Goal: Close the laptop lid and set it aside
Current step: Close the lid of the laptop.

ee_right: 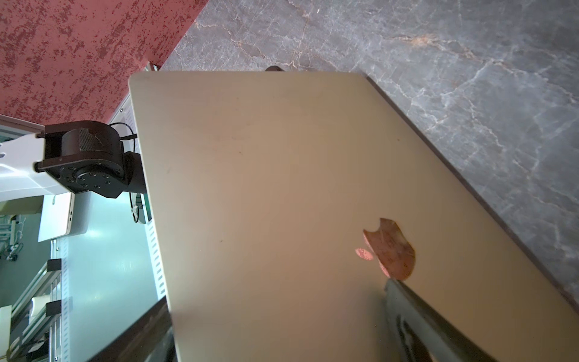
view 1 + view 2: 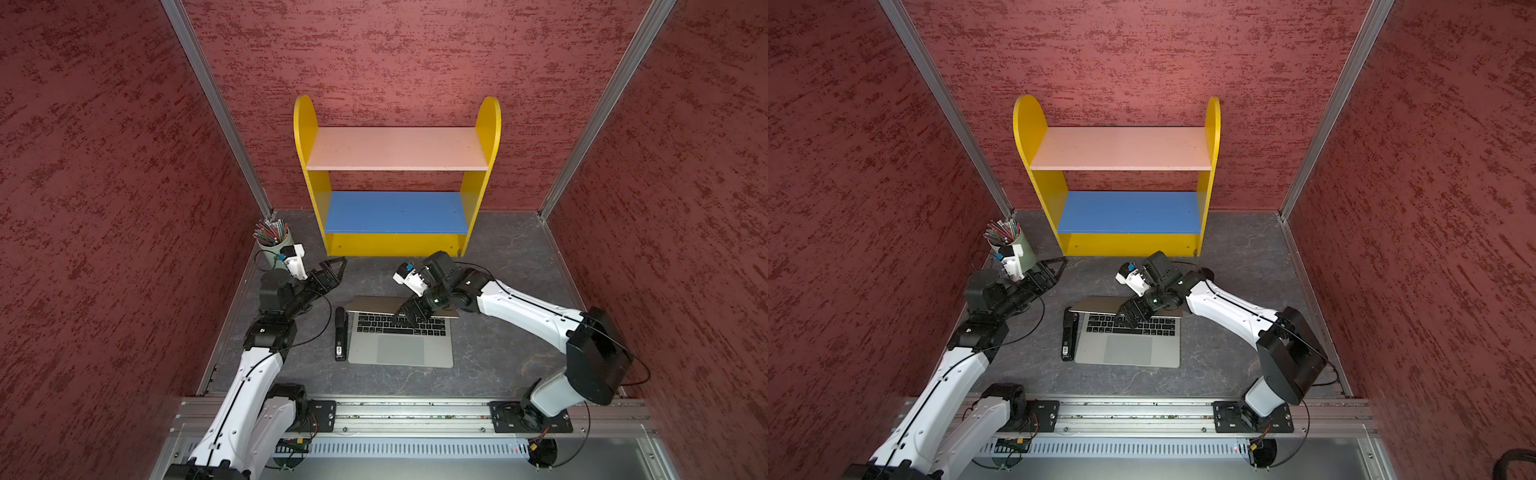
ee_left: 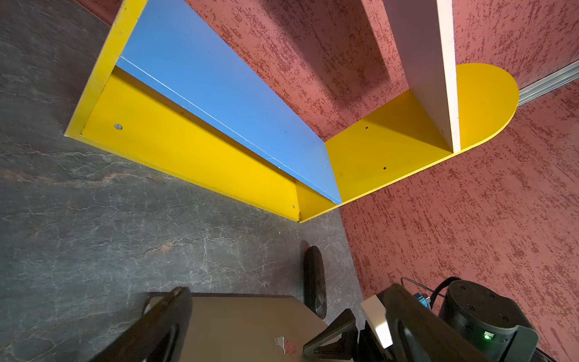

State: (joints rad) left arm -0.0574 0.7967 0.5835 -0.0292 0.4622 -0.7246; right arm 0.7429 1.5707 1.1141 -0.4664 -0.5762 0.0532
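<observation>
- Both top views look steeply down from high over the front edge of the desk (image 2: 498,365) toward the back wall (image 2: 415,62). They are far off and share nearly everything, the shelf (image 2: 397,147) included.
- The left wrist view looks past the left fingers (image 3: 163,326), low over the desk, at the shelf.
- The right wrist view sits close behind the right fingers (image 1: 432,329) and faces the laptop lid (image 1: 282,188) between them. Both wrist views share that lid.

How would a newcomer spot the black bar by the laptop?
Find the yellow shelf unit at the back; the open laptop lies before it. The black bar lies alongside it, on the left arm's side: slim and dark beside broad silver.
</observation>
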